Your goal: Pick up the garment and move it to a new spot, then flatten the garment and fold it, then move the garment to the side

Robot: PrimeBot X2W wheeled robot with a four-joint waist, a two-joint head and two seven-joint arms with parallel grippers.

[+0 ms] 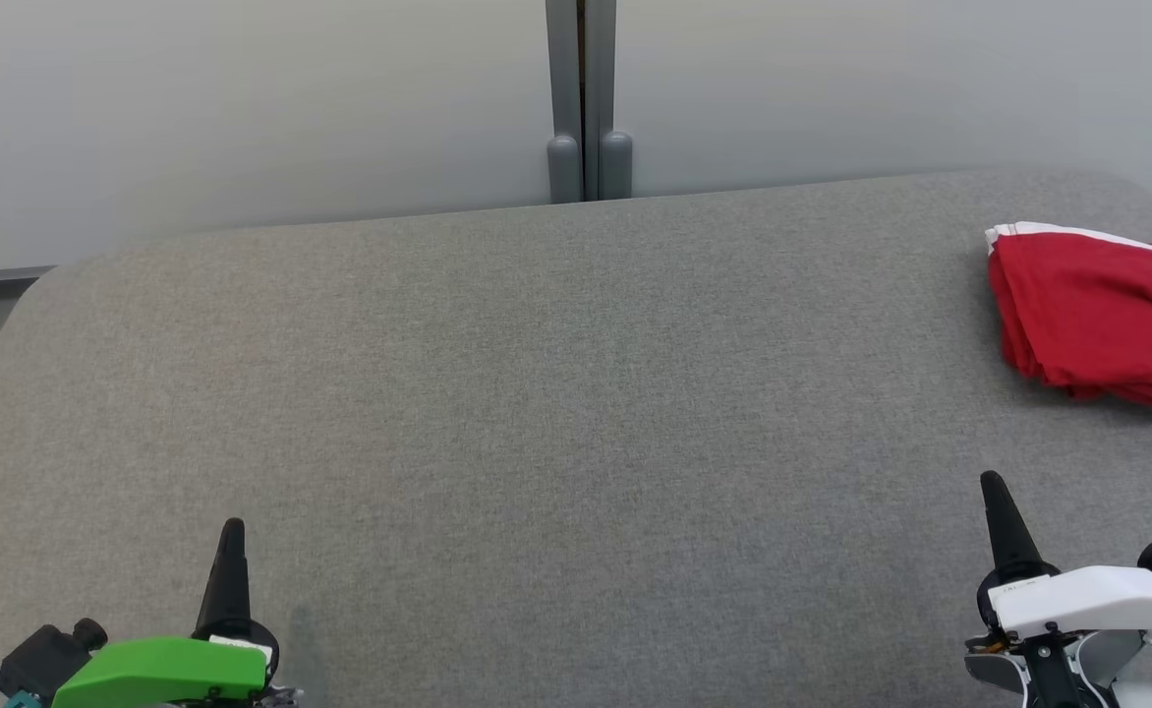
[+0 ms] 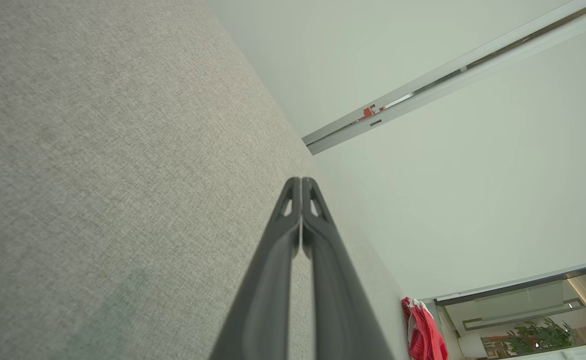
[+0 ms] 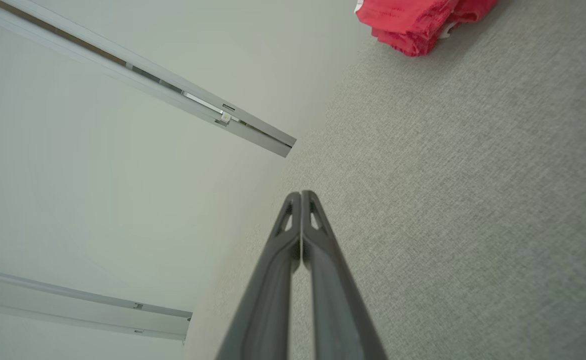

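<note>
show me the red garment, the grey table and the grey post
red garment (image 1: pixel 1097 315), head view, middle of the cloth
grey table (image 1: pixel 556 393), head view, bare top
grey post (image 1: pixel 562 79), head view, its shaft

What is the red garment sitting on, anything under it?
The red garment lies directly on the grey fabric tabletop, near its far right corner. Nothing pokes out along its visible edges. Anything beneath its folds is covered and cannot be seen.
</note>
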